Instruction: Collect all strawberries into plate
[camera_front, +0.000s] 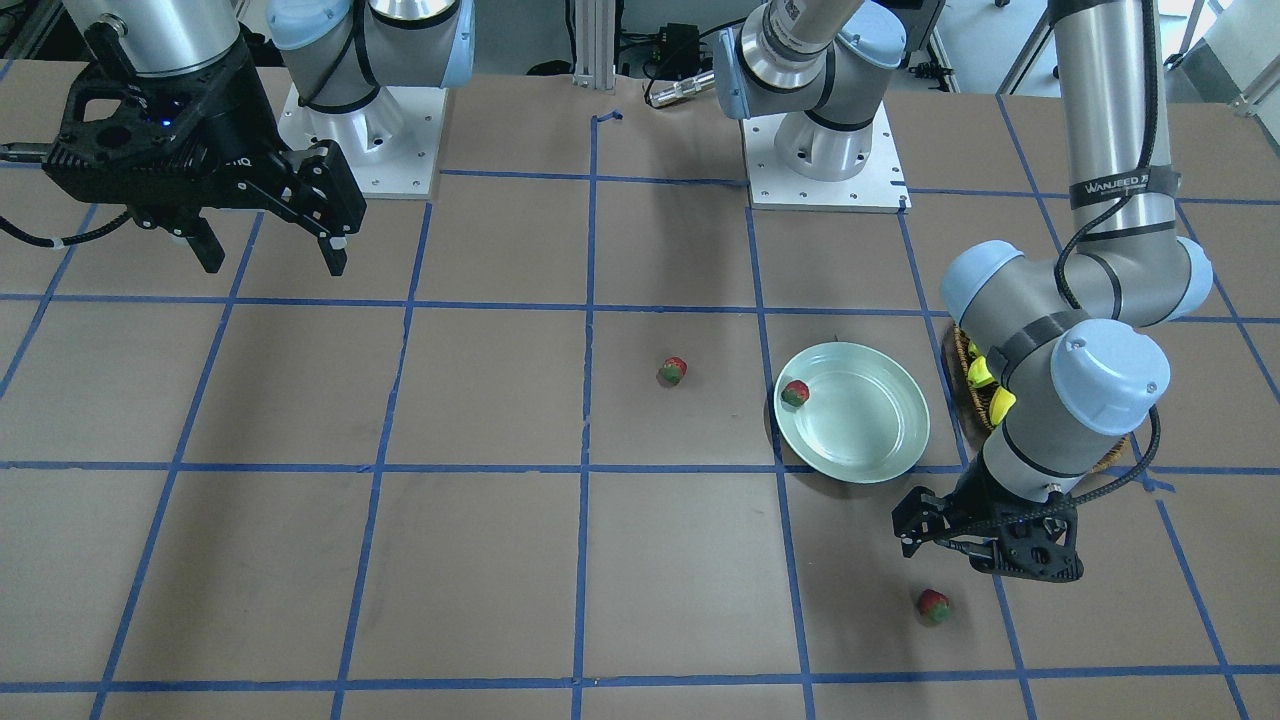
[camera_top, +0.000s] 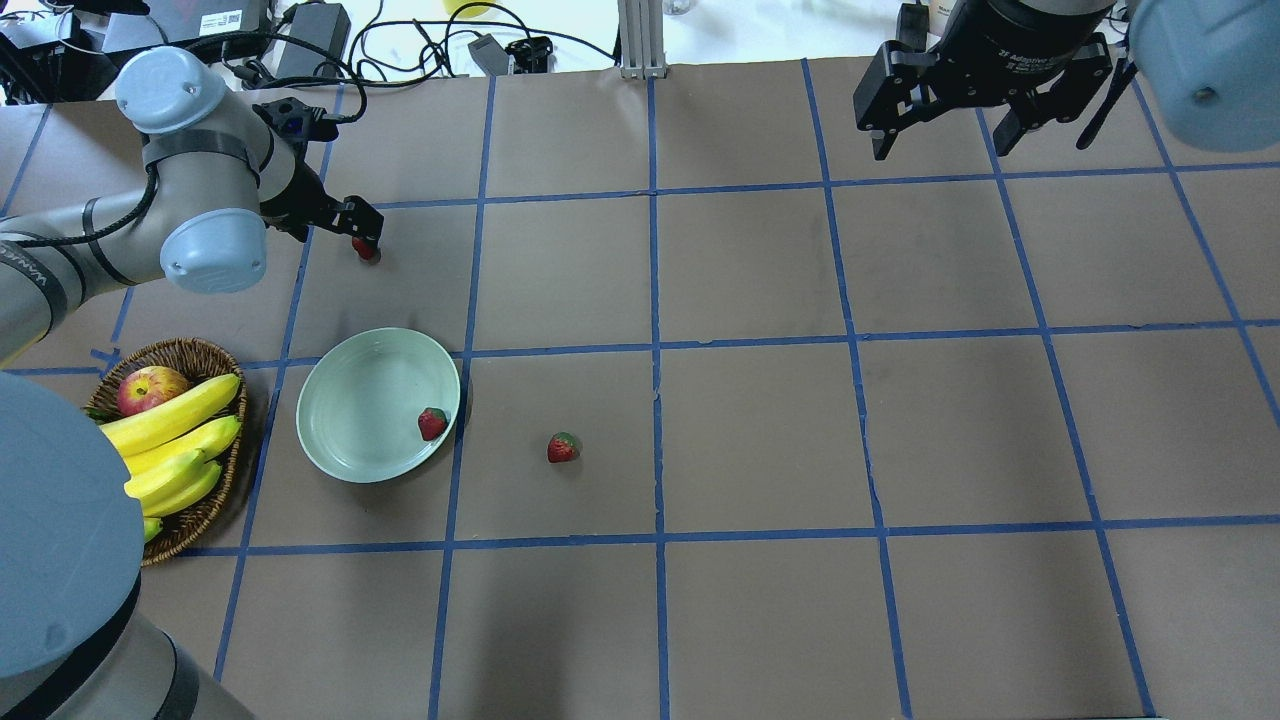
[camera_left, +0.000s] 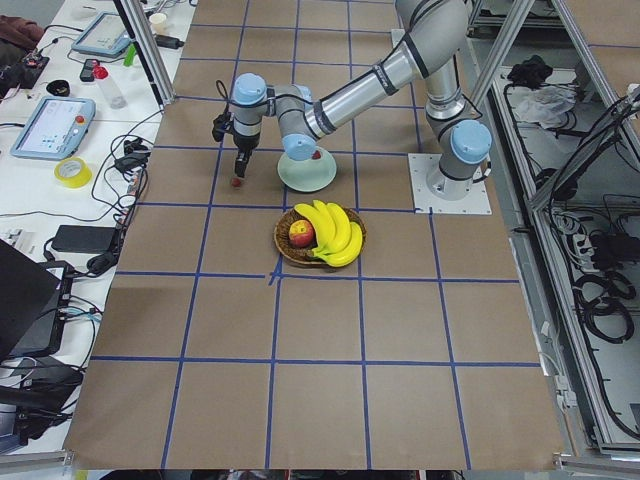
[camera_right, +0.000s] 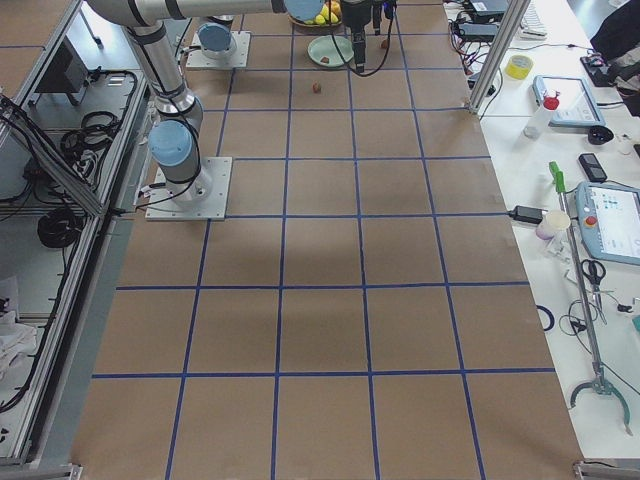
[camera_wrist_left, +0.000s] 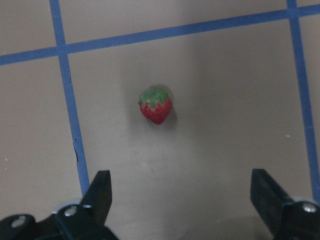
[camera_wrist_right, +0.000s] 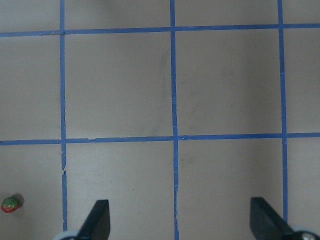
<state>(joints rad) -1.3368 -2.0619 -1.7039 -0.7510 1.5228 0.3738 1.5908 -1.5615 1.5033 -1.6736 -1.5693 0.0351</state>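
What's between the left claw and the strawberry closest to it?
Nothing: in the left wrist view only bare brown table separates the open left claw from the strawberry.

This is a robotics lab rather than a kitchen: the worktop (camera_left: 330, 330) is papered brown and squared off with blue tape lines (camera_left: 272, 330), and industrial arms (camera_left: 370, 80) are bolted to metal base plates (camera_left: 450, 185). A white side bench (camera_left: 40, 200) holds control tablets (camera_left: 52, 125), a tape roll (camera_left: 72, 172) and power bricks (camera_top: 315, 40). Cable bundles (camera_left: 600, 290) loop on the floor beside aluminium frame posts (camera_left: 143, 50)
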